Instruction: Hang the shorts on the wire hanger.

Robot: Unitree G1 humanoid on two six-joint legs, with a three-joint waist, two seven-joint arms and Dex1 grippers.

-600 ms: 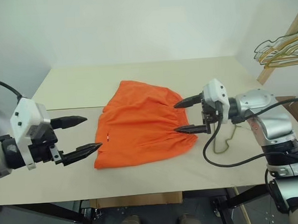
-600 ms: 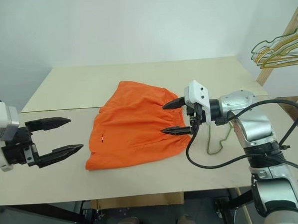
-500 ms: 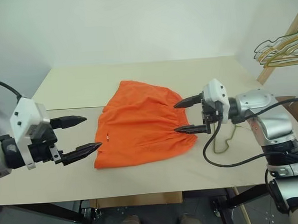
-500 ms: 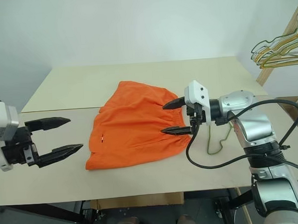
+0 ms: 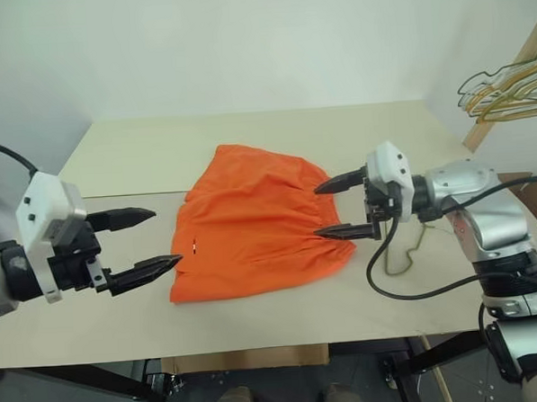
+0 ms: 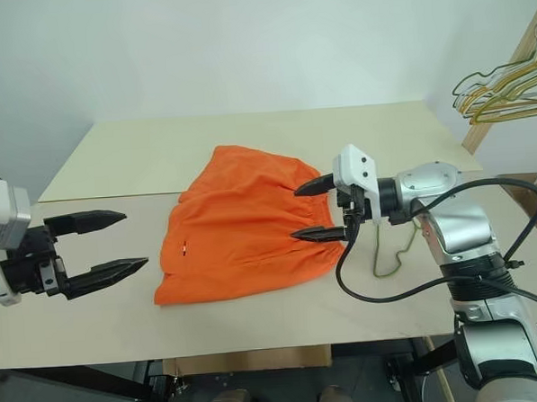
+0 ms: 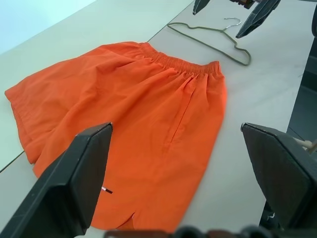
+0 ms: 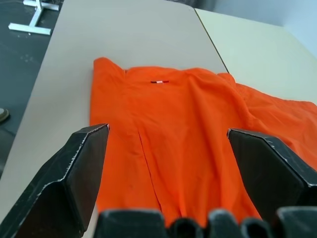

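On the beige counter the shorts lie flat and spread, orange, roughly mid-counter, waistband toward the robot's right, leg hems toward its left, small white tag near the left edge of the cloth. Left pincer hovers just off the left edge of the shorts, fingers spread wide, nothing between them, tips pointing across toward the cloth. Right pincer sits over the waistband end of the shorts, also spread wide and empty, tips pointing toward the robot's left; upper finger above the gathered band, lower finger near the cloth edge, contact can't be told. Hanger lies flat on the counter just beyond the waistband, thin olive-green wire, hook end turned away from the shorts, not touching the cloth; in the head views most of it is hidden behind the right arm, a bit of wire shows by the wrist. Bunch of gold and dark hangers hangs on a wooden rack at far right, well apart from the counter things
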